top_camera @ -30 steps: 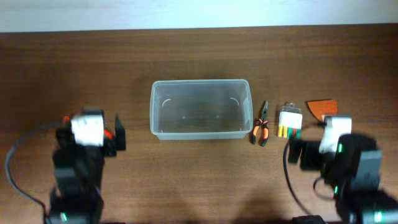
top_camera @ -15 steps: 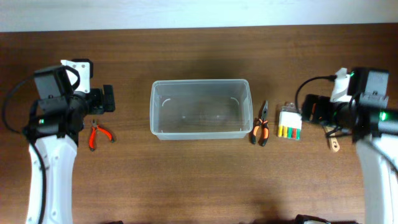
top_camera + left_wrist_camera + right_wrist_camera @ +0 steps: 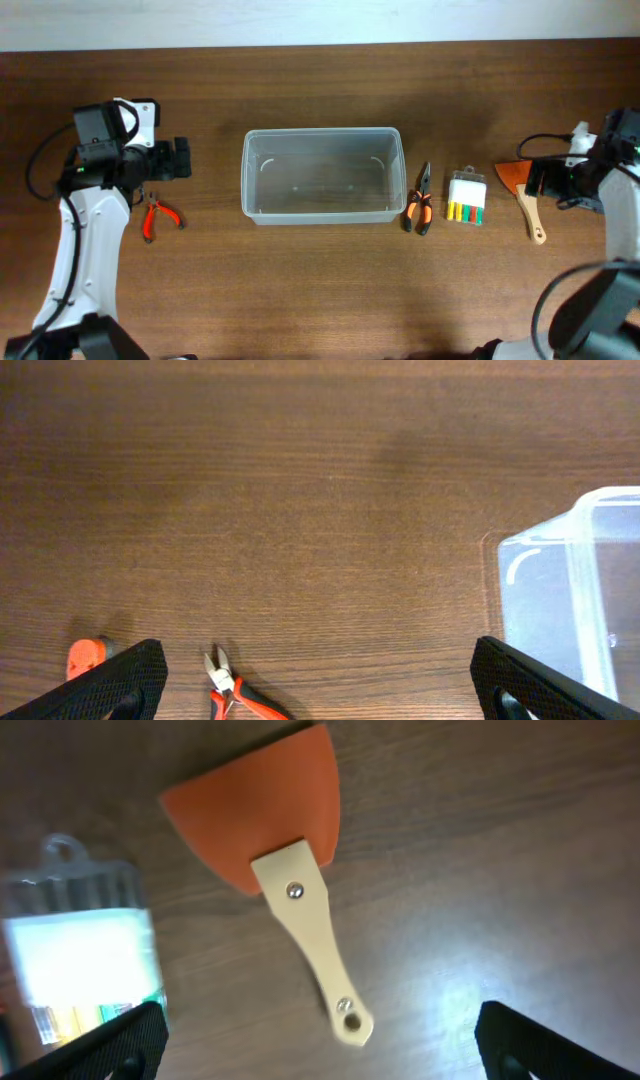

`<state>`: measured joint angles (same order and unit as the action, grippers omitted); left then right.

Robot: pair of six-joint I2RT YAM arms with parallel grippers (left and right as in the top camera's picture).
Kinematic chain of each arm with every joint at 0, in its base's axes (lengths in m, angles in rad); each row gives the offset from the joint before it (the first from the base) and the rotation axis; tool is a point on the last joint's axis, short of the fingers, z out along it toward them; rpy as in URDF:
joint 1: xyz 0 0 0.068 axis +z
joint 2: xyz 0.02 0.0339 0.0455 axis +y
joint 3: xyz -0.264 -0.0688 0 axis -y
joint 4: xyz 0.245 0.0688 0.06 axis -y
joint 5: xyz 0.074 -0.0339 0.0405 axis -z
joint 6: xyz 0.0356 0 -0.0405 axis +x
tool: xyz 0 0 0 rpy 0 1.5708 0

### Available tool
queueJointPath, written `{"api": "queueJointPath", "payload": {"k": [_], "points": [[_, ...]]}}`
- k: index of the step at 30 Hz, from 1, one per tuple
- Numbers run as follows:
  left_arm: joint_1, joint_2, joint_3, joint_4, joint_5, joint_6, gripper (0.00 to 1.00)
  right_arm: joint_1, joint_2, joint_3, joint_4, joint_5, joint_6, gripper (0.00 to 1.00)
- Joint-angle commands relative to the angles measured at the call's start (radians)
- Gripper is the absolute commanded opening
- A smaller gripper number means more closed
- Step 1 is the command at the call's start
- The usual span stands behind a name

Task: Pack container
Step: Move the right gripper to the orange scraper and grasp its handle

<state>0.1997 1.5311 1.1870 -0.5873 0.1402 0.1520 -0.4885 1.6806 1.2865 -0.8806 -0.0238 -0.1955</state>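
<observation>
The container [image 3: 320, 131] is a clear rectangular bin at the table's middle, with nothing in it; its corner shows in the left wrist view [image 3: 590, 590]. My left gripper [image 3: 178, 159] is open and empty, left of the bin and above the red-handled cutters [image 3: 158, 216], which show between its fingers in the left wrist view [image 3: 235, 695]. My right gripper [image 3: 538, 178] is open and empty over the orange scraper [image 3: 516, 177] with its tan handle [image 3: 310, 950]. Orange-and-black pliers [image 3: 418, 205] and a clear packet of coloured bits [image 3: 466, 197] lie right of the bin.
A small orange object [image 3: 85, 655] sits by my left finger [image 3: 125, 680]; I cannot tell what it is. The packet also shows at the left of the right wrist view [image 3: 80, 955]. A pale wall edge runs along the table's far side.
Both arms have moved back from the front edge. The left gripper has uncovered the red cutters. The right gripper has moved right, uncovering the scraper's handle.
</observation>
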Motion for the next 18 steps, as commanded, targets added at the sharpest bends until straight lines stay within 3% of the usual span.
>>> {"api": "queueJointPath", "payload": {"k": [1,7,18], "points": [[0.006,0.021,0.016,-0.001,0.017,-0.002,0.99,-0.003,0.084,0.009,0.022,0.013,-0.135,0.99],[0.006,0.023,0.016,-0.001,0.017,-0.002,0.99,-0.003,0.253,0.009,0.036,0.013,-0.281,0.96],[0.006,0.023,0.016,-0.001,0.018,-0.002,0.99,-0.002,0.336,0.009,0.123,0.012,-0.288,0.93]]}}
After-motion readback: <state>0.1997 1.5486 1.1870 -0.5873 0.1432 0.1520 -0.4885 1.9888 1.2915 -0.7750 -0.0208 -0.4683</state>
